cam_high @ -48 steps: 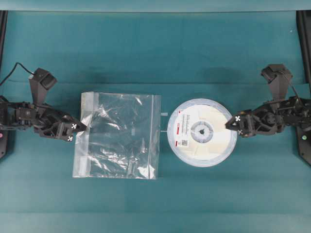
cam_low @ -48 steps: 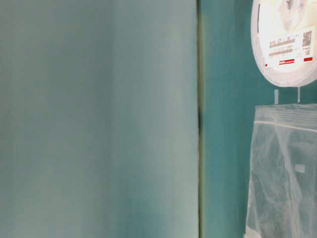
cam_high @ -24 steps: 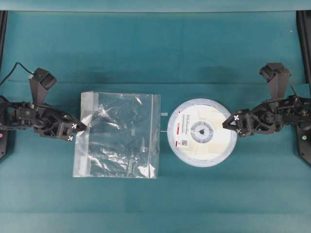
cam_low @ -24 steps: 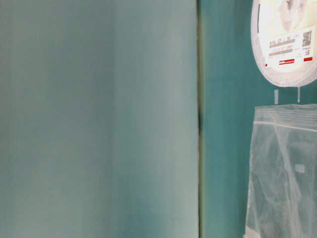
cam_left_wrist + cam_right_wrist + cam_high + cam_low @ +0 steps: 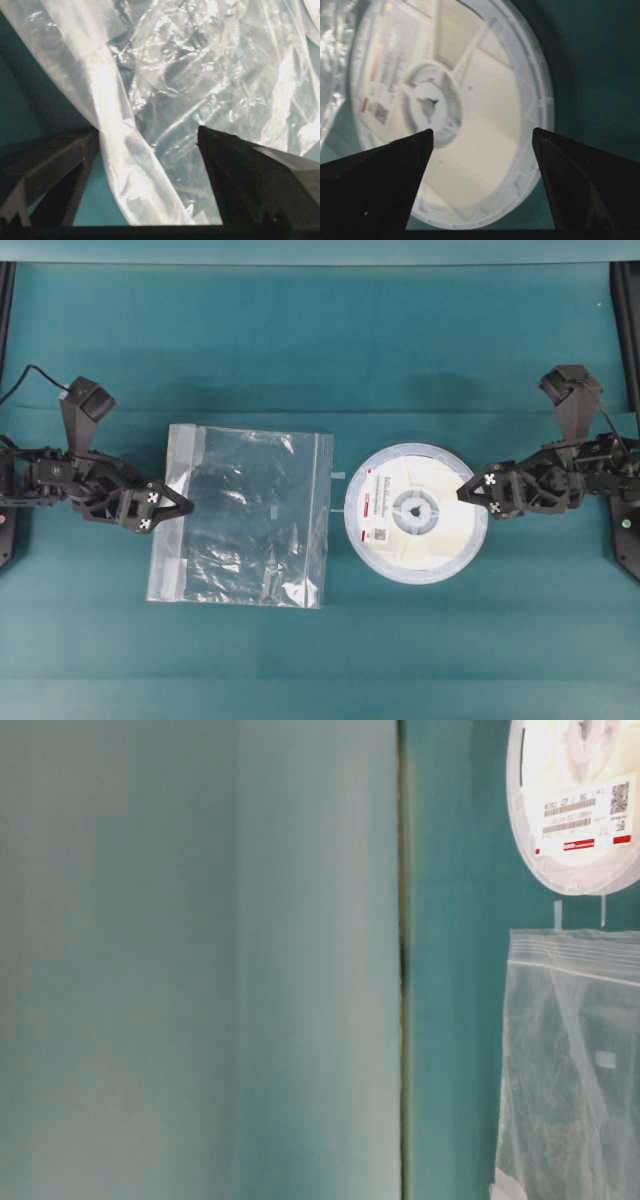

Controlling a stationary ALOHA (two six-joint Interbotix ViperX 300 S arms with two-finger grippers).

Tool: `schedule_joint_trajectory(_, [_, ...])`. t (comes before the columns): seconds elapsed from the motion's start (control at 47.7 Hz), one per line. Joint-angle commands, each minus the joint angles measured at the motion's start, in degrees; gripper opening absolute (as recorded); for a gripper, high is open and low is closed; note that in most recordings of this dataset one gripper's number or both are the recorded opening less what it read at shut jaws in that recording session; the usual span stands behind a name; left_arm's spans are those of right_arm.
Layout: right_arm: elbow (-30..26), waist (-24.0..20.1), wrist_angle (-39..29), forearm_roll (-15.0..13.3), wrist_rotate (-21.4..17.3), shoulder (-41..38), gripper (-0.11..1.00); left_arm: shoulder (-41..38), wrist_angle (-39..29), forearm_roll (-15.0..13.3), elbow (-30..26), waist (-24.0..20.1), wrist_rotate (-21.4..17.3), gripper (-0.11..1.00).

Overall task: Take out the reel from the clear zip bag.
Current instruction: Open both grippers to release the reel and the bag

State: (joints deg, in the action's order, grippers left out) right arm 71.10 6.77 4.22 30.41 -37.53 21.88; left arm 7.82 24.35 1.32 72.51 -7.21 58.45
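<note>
Teal cloth-covered table (image 5: 320, 330) under even light; pale blurred panel (image 5: 200, 960) alongside.

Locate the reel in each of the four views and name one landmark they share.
Overhead: the reel lies right of centre, outside the clear zip bag.
Table-level: top right corner, cut off by the frame.
Left wrist: only a sliver at the top right corner.
Right wrist: fills the centre, ahead of the jaws.
Shared landmark: the bag.

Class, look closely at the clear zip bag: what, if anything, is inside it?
Nothing shows inside the clear zip bag; only crinkled film and the teal table through it. The reel lies outside, beside its zip edge. Nothing appears hidden, since the bag is transparent.
</note>
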Motion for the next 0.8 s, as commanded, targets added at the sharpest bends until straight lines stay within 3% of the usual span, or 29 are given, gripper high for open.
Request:
schedule_joint_trajectory(0.0, [-0.6,0.1,0.2,-0.9,1.0,1.8,0.94,0.4,-0.2,-0.1,-0.1,-0.2,-0.2,0.94])
schedule_joint_trajectory(0.168, [-0.8,0.4,-1.2,-2.7,2.4,5.2,0.94,2.5,-2.5,-0.1,0.1,0.1,-0.3,0.95])
schedule_joint_trajectory(0.399, [-2.1,0.5,-4.7,-5.5,3.7,11.0,0.94,11.5,-13.0,0.3,-1.0,0.1,-1.8,0.95])
schedule_joint_trajectory(0.776, [-4.4,0.5,-10.7,-12.4,6.9,18.3,0.94,33.7,-23.3,0.4,-1.8,0.2,-11.7,0.94])
